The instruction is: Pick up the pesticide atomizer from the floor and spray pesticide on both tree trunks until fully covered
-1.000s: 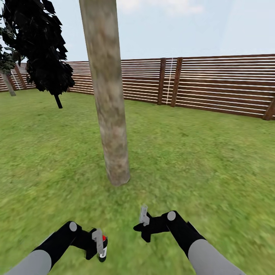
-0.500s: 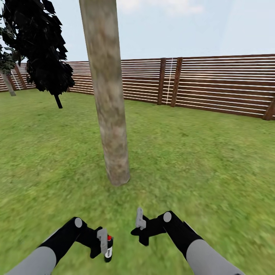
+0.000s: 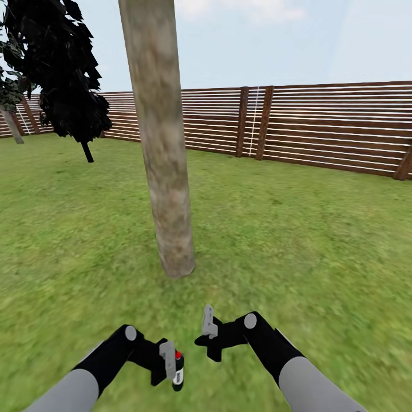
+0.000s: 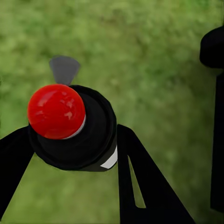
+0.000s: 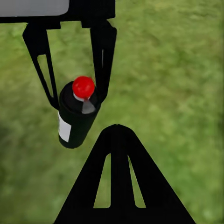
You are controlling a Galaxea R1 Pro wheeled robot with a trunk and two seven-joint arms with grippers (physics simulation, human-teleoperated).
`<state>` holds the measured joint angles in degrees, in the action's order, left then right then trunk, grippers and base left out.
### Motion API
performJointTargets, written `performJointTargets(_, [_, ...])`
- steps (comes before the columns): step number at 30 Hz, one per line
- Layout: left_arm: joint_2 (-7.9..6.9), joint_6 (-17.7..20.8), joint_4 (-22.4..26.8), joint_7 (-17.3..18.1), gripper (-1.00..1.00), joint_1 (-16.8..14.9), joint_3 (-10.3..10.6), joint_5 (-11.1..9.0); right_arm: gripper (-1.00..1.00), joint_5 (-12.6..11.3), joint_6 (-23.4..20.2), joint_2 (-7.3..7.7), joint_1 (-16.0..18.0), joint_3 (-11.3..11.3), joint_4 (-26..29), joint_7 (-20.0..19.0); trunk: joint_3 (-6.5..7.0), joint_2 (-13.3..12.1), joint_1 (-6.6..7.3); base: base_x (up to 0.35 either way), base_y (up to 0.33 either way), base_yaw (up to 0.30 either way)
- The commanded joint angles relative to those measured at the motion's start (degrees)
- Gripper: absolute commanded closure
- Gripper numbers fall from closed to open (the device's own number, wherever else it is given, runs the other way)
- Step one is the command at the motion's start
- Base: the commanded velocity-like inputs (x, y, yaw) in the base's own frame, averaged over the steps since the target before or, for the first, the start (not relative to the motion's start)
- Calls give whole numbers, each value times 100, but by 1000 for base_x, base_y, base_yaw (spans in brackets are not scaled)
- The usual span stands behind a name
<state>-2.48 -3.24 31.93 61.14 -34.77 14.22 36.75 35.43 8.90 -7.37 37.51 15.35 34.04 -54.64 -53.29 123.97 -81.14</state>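
My left gripper [image 3: 173,366] clamped on pesticide atomizer [image 3: 178,372], shifted inward and forward over last second, nearer tree trunk [image 3: 163,171]. My right gripper [image 3: 208,329] empty, fingers look together. No spray visible; aiming likely next.

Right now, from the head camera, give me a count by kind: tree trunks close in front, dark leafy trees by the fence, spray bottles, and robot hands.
Tree trunk: 1
Dark leafy tree: 1
Spray bottle: 1, in the left hand
Robot hands: 2, counting the right hand
Total: 5
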Motion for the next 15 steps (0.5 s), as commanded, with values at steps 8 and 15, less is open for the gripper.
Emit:
performJointTargets(8, [45,-28,92,-5,100,-12,5,-25,100,60,50,-2,2,-5,6,-3,-5,2,1,0,0,0])
performJointTargets(15, [156,-28,94,-90,100,-17,-24,-35,100,60,50,-2,2,-5,6,-3,-5,2,1,0,0,0])
